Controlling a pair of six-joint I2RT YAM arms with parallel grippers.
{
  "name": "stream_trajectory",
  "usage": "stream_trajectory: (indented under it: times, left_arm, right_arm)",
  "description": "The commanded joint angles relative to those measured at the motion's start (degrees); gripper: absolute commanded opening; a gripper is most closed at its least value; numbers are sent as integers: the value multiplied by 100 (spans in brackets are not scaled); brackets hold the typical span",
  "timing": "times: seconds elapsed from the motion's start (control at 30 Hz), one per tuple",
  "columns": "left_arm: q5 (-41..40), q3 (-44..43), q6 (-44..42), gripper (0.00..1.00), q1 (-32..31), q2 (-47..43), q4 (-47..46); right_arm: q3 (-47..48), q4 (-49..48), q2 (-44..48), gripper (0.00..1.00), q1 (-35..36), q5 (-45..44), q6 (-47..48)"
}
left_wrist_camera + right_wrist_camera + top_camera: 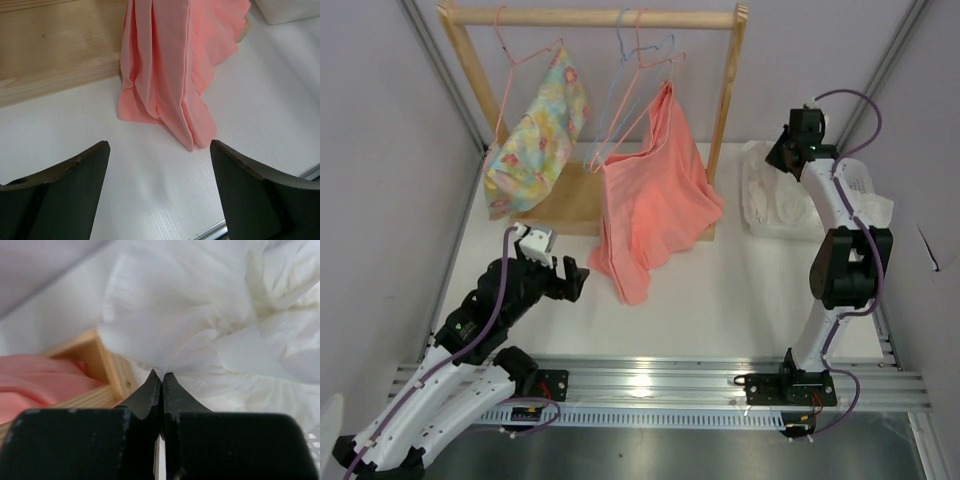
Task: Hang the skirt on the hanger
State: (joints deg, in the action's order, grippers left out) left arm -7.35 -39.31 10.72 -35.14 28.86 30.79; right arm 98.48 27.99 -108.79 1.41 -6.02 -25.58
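Skirt lies in a crumpled white heap at the far right of the desk, just right of the wooden rack. The right claw is raised above the heap's left part. In the right wrist view its fingers are pressed together, with a fold of the white cloth pinched at their tips. The blue hanger hangs on the rack's rail, between pink hangers, bare of any cloth. To its right a salmon garment droops from a pink hanger, its hem touching the desk. A floral garment hangs at the left end of the rail. The left claw hovers over the near left of the desk, its jaws spread wide and holding nothing. It points toward the salmon hem, near it but apart. In the left wrist view the rack's wooden base shows beyond that hem.
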Motion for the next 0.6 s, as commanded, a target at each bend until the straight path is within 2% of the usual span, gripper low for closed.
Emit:
stream_trajectory:
  times: [0.0,0.13,0.3,0.5,0.57]
  left_arm:
    - [-91,2,132,87,-28,-91,-125]
    - [-64,-7,123,88,-20,-65,-134]
    - [-38,-7,123,88,-20,-82,-143]
    - [-38,-7,106,88,-28,-117,-143]
    - [-47,-6,114,87,-28,-170,-143]
  right_arm:
    - [567,198,893,0,0,-171,116]
    - [769,303,1605,0,113,-214,141]
    - [585,146,3088,0,395,-172,291]
    - [497,119,4304,0,720,558,282]
    - [349,285,4612,0,799,1222,151]
